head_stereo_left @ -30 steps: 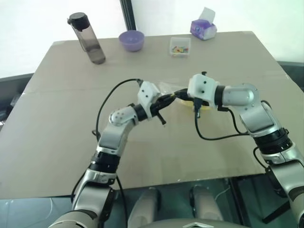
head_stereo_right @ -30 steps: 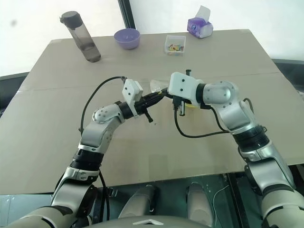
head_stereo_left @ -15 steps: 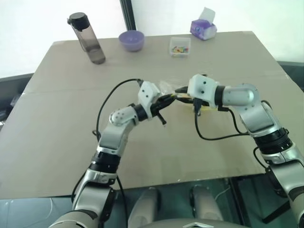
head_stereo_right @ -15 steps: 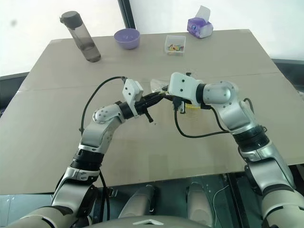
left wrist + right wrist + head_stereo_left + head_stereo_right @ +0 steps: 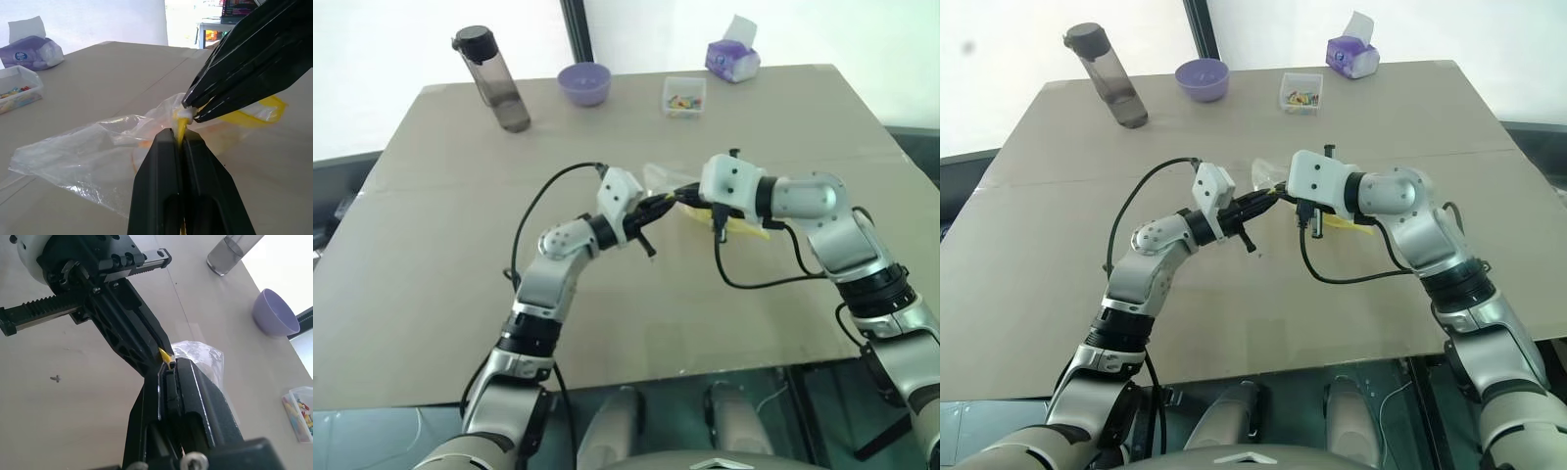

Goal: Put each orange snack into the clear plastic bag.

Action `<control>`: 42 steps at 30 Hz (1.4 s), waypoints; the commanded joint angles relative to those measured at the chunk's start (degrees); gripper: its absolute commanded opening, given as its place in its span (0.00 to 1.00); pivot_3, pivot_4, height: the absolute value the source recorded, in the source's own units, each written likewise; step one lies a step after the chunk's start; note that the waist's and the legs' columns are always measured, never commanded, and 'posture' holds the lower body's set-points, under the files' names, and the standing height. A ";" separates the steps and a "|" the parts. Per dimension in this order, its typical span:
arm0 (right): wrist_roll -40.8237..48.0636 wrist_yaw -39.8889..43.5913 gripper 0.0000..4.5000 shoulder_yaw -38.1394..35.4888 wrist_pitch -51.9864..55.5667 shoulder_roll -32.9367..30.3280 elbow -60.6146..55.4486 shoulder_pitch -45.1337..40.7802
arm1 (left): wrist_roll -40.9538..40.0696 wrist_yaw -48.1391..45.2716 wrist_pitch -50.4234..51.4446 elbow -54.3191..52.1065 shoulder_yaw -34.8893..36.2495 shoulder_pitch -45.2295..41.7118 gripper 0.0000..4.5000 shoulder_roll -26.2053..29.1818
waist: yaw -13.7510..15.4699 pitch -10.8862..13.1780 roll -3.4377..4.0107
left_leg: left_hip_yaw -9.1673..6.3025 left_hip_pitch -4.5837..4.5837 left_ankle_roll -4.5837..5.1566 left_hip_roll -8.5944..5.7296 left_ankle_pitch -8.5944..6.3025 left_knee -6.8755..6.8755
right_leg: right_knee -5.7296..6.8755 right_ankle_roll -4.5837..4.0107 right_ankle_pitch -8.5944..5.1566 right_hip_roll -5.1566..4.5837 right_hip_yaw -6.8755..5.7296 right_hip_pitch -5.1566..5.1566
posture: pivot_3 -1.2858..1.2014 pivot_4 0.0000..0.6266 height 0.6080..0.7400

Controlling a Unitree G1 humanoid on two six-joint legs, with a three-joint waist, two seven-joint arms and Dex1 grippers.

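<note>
Pinching the bag's (image 5: 88, 152) yellow seal strip from both sides above the tabletop (image 5: 431, 274), the left end effector (image 5: 182, 139) and right end effector (image 5: 168, 367) are clamped shut; orange inside suggests the snack (image 5: 146, 144) is already bagged, sealing apparently left.

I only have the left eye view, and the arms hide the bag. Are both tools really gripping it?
Observer: Yes for the left. In the left wrist view the left tool is shut on the yellow seal strip of the clear plastic bag.
Operator: And the right?
Observer: The right tool pinches the same strip, its tips almost meeting the left's.
Operator: Snack inside?
Observer: An orange shape shows through the plastic; I cannot tell whether it is inside or behind.
</note>
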 commanded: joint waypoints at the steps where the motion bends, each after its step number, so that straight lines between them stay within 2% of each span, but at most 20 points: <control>1: -0.90 -0.93 0.03 -0.90 0.01 -0.57 0.30 -0.76 | -0.94 -0.61 -1.81 -2.95 0.29 0.10 0.00 -0.10 | 0.00 0.00 0.00 | 0.00 0.00 0.00 0.00 0.00 0.00 | 0.00 0.00 0.00 0.00 0.00 0.00 | 0.52 0.24 0.99; 21: -1.38 -1.27 0.03 -1.20 -0.28 -0.20 -0.18 -0.68 | -0.37 -1.91 -5.21 -2.46 -0.52 1.65 0.00 -0.28 | 0.00 0.00 0.00 | 0.00 0.00 0.00 0.00 0.00 0.00 | 0.00 0.00 0.00 0.00 0.00 0.00 | 0.52 0.24 0.99; 32: 1.57 3.76 0.03 -0.97 2.41 -1.68 -4.38 -0.43 | 0.68 -2.14 -7.54 -1.35 -0.62 1.32 0.00 0.36 | 0.01 0.00 0.00 | 0.00 0.00 0.00 0.00 0.00 0.00 | 0.00 0.00 0.00 0.00 0.00 0.00 | 0.52 0.24 0.99; 42: 0.97 2.99 0.03 -0.85 2.87 -1.62 -5.43 -0.36 | 0.68 -2.14 -7.90 -0.67 -0.67 0.86 0.00 -0.12 | 0.01 0.00 0.00 | 0.00 0.00 0.00 0.00 0.00 0.00 | -0.01 0.00 0.00 0.00 0.00 0.00 | 0.52 0.24 0.99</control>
